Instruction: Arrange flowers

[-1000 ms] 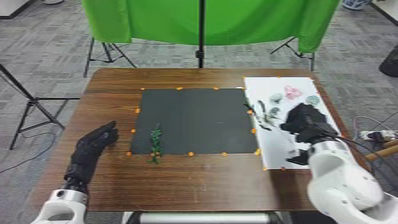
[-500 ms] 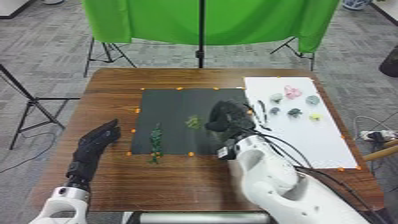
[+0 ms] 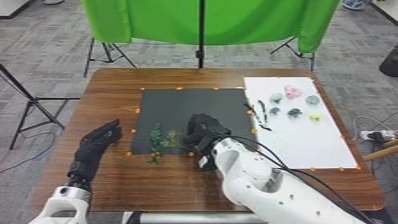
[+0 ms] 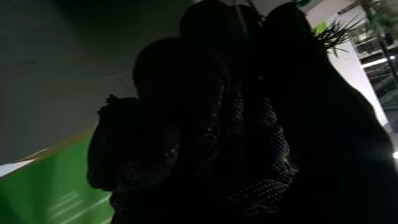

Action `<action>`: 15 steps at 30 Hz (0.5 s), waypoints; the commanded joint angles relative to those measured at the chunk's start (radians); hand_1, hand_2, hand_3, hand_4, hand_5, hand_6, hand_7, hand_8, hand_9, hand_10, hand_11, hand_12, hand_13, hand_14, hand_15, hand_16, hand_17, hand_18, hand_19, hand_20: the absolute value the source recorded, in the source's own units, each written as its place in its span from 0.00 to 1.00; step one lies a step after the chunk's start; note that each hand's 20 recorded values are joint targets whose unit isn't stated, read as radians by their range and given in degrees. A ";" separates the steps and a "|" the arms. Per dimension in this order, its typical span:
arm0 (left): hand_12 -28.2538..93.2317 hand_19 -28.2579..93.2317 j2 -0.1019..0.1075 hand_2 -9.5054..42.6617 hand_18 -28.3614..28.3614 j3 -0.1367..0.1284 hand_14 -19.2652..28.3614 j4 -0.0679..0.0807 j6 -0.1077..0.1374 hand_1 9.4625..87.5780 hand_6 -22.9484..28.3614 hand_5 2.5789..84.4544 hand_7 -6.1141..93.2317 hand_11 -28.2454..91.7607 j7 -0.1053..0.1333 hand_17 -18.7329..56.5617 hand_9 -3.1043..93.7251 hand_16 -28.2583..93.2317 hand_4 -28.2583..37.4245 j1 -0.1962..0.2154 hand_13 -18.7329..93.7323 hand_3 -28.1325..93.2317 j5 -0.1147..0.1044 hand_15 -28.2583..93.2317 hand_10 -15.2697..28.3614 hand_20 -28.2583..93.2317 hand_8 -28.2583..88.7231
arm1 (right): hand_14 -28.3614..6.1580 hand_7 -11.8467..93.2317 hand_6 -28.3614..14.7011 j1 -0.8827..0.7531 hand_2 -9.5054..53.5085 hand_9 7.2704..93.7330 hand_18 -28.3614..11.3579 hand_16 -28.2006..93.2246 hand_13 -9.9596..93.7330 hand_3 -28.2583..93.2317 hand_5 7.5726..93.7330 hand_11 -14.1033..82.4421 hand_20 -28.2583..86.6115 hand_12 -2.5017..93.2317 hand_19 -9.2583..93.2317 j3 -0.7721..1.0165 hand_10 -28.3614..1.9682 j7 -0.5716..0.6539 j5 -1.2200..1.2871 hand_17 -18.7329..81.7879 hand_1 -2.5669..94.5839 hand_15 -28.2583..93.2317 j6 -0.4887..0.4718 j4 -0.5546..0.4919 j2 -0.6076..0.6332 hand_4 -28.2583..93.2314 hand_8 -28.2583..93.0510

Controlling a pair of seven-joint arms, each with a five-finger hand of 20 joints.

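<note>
The black-gloved right hand (image 3: pixel 204 131), fingers pinching a feathery light-green sprig (image 3: pixel 171 139), may displace the slender dark-green leafy stem (image 3: pixel 156 140) if foliage snags.

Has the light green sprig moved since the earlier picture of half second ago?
Yes. Against the black sheet, the light green sprig has moved left and nearer the robot, closer to the dark green stem.

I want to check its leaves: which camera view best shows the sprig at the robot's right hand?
The right wrist view: there the sprig spreads thin, spiky leaves beside the right hand. The head view shows it small, between that hand and the longer green stem.
</note>
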 commanded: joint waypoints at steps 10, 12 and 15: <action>0.33 0.24 0.004 0.10 0.71 0.009 0.73 0.009 -0.027 0.26 0.50 0.47 0.15 0.33 -0.017 0.30 0.44 0.26 0.12 0.004 0.44 0.75 0.008 0.35 0.61 0.38 0.19 | 0.73 0.31 0.62 0.036 0.00 0.95 0.51 0.49 1.00 0.00 0.85 0.48 0.57 0.29 1.00 -0.006 0.53 0.017 -0.052 0.85 0.83 0.63 0.040 0.050 -0.049 0.56 0.37; 0.33 0.24 0.004 0.10 0.71 0.010 0.73 0.009 -0.029 0.26 0.50 0.47 0.15 0.33 -0.018 0.30 0.44 0.26 0.12 0.003 0.44 0.75 0.009 0.35 0.61 0.38 0.19 | 0.73 0.31 0.61 0.032 0.00 0.95 0.52 0.49 1.00 0.00 0.84 0.48 0.56 0.29 1.00 0.001 0.53 0.017 -0.046 0.86 0.83 0.63 0.041 0.051 -0.050 0.57 0.37; 0.33 0.24 0.004 0.10 0.71 0.012 0.73 0.011 -0.031 0.26 0.50 0.47 0.15 0.33 -0.019 0.30 0.44 0.26 0.12 0.000 0.44 0.74 0.009 0.35 0.62 0.38 0.19 | 0.73 0.31 0.61 0.016 0.00 0.95 0.53 0.48 1.00 0.01 0.84 0.48 0.55 0.28 1.00 0.020 0.53 0.016 -0.056 0.86 0.81 0.64 0.046 0.045 -0.049 0.58 0.36</action>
